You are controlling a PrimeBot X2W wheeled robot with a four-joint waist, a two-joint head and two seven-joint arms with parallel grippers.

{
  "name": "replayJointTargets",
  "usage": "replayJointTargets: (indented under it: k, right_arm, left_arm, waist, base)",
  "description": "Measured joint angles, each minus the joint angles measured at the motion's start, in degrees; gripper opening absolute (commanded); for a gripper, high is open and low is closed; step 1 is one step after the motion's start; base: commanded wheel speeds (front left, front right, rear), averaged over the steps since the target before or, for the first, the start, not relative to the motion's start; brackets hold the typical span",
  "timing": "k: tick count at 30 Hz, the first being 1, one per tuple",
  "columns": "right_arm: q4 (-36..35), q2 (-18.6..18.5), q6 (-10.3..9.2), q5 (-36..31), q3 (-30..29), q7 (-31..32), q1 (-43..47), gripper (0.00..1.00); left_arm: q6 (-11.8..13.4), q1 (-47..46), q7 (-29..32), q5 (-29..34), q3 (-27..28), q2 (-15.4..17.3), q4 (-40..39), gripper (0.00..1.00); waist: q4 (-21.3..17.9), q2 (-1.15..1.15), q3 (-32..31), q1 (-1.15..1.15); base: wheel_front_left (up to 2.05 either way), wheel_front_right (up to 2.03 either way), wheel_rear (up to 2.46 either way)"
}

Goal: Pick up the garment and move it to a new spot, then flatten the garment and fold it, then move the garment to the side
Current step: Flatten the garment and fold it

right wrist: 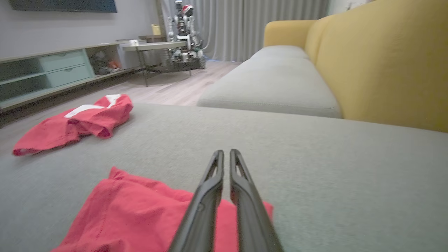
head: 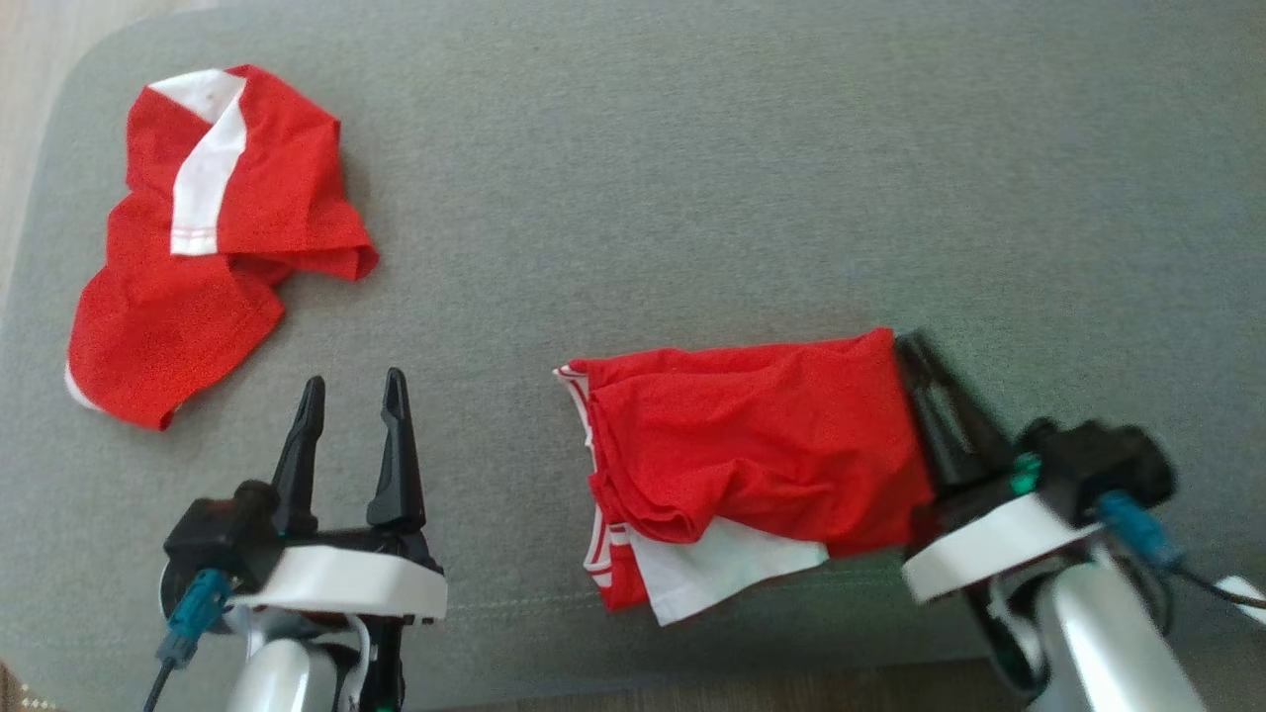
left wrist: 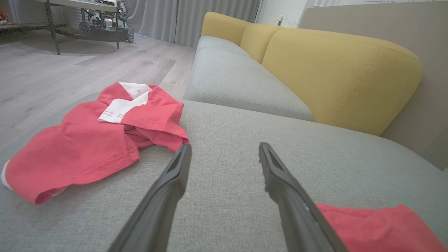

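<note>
Two grippers noted: right gripper [head: 915,348] was nearly clenched over the garment [head: 762,445], which lay folded just left of it, hold on cloth unconfirmed; left gripper [head: 356,381] gaped, idle. Judged step: repositioning to grasp the garment. Next move required a confirmed pinch.

No lettering, label, brand or number can be read on anything.

Two red garments [head: 213,247] [head: 762,445], two tools [head: 355,378] [head: 915,348]
</note>
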Motion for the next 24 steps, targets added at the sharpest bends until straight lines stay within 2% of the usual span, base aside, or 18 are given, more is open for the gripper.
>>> replayJointTargets:
  k: [5, 10, 15, 20, 24]
  right_arm:
    - [5.35, -1.99, 0.0, 3.25, 7.72, 0.0, -0.19, 0.0]
    - [10.91, -2.23, 0.0, 6.58, 14.4, 0.43, -0.83, 0.0]
    - [15.66, -3.05, 0.0, 9.11, 19.37, 4.12, -3.41, 0.0]
    - [15.12, -3.44, 0.0, 12.66, 25.35, 6.59, -3.63, 0.0]
    - [14.16, -3.85, 0.0, 14.56, 27.19, 8.48, -3.61, 0.0]
  left_arm:
    - [0.01, -0.05, 0.0, -0.05, -0.33, 0.0, 0.16, 1.0]
    - [0.05, -0.06, 0.0, -0.67, -0.42, 0.0, 0.36, 1.0]
    - [0.34, -0.07, 0.0, -0.66, -0.47, 0.0, 0.51, 1.0]
    - [0.43, -0.09, 0.0, -0.67, -0.57, 0.0, 0.58, 1.0]
    - [0.85, -0.11, 0.0, -1.16, -0.73, 0.0, 0.56, 1.0]
  waist:
    - [1.68, 0.0, 0.53, 0.0]
    - [3.44, 0.0, 0.95, 0.0]
    - [4.71, 0.0, 1.29, 0.0]
    - [5.39, 0.0, 1.31, 0.0]
    - [5.4, 0.0, 1.27, 0.0]
  base:
    - [0.0, 0.0, 0.0]
    - [0.0, 0.0, 0.0]
    - [0.0, 0.0, 0.0]
    - [0.0, 0.0, 0.0]
    - [0.0, 0.0, 0.0]
